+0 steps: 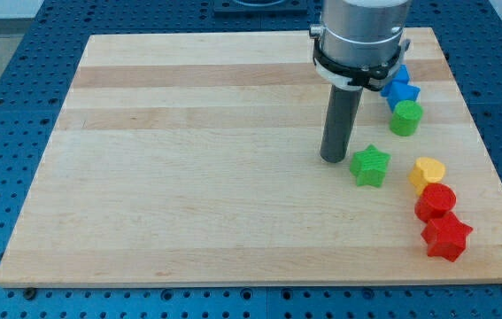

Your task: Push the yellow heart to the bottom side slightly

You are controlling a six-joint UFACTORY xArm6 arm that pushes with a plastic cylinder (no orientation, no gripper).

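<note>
Wooden planks, pale and banded, make up the board (pixel 189 159), which fills most of the view and rests on a blue perforated table (pixel 3 106). Above it my silver cylindrical housing (pixel 361 31) comes down from the view's top, ringed by a black band, and narrows into the straight dark rod (pixel 341 120).

I carry no claw, so nothing opens or closes and nothing is held; my tip (pixel 333 159) stands on the bare wood just to the view's left of the green star (pixel 370 166), close beside it, though I cannot tell whether they touch.

All 7 blocks lie along the board's right side. The red star (pixel 446 237) sits lowest, nearest the view's bottom, with the red cylinder (pixel 435 202) touching it from above. The yellow heart (pixel 427 173) sits directly above that red cylinder, pressed against it, and to the right of the green star with a gap of wood between them. My tip is well to the heart's left, with the green star between us.

Higher up, the green cylinder (pixel 405 117) stands near the right edge, and a blue block (pixel 401 89) touches it from above; part of a second blue block above that one is hidden behind my housing, so its shape is unclear.
</note>
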